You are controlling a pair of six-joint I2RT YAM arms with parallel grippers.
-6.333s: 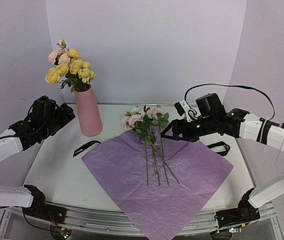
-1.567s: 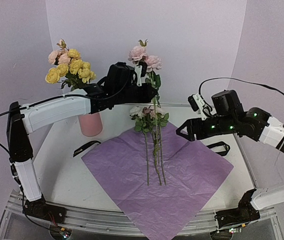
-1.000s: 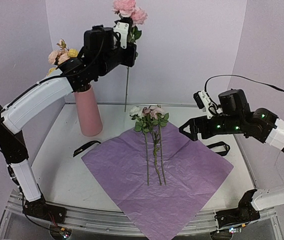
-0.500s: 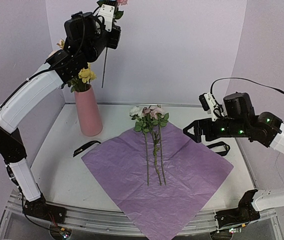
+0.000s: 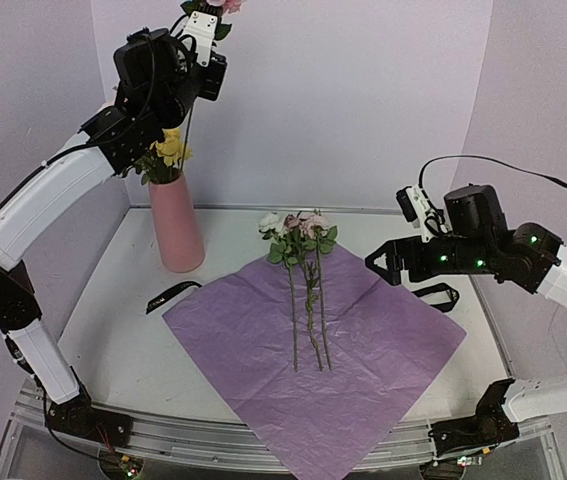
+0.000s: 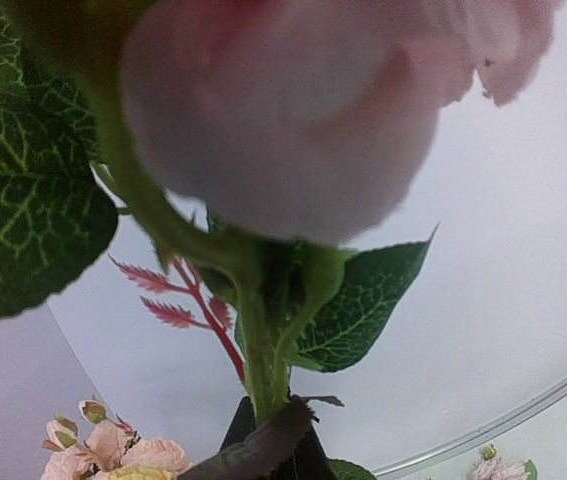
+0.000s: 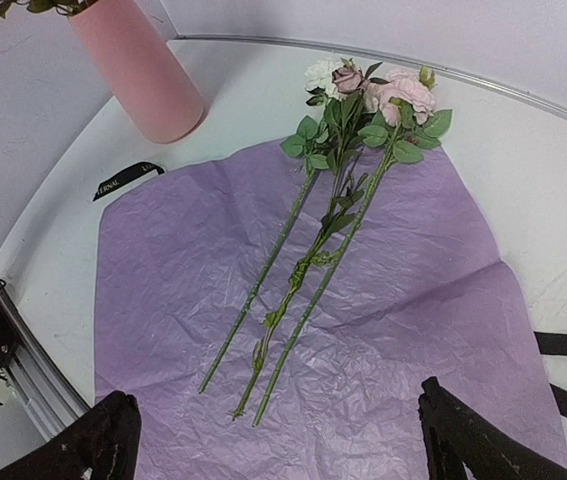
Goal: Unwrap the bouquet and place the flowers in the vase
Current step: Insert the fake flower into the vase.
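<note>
Overhead, the left claw (image 5: 206, 14) sits high above the vase (image 5: 176, 225), pinched narrow on the stem of one pink flower (image 5: 225, 4) just under its bloom. In the left wrist view the dark fingertips (image 6: 263, 452) clamp the green stem below a blurred pink head and veined leaves. That arm climbs from its base in a tall arch, the forearm slanting up to a wrist almost over the vase. The thin stem hangs down toward the yellow blooms (image 5: 170, 150) standing in the vase; whether its tip has entered the mouth cannot be told.

Well to the right of the vase, the right claw (image 5: 375, 262) hangs with its jaws spread wide and nothing between them. It faces the vase from a nearly level forearm.

Three flowers (image 5: 308, 290) lie side by side on the crinkled lilac paper sheet (image 5: 363, 360), right of the vase. Their pink and cream heads sit at the sheet's far corner. The sheet lies flat like a diamond, its near corner overhanging the edge of the counter (image 5: 123, 330). A black ribbon (image 5: 171, 295) rests on bare counter just in front of the vase, beside the sheet's left corner. A strip of bare counter separates the vase from the sheet.
</note>
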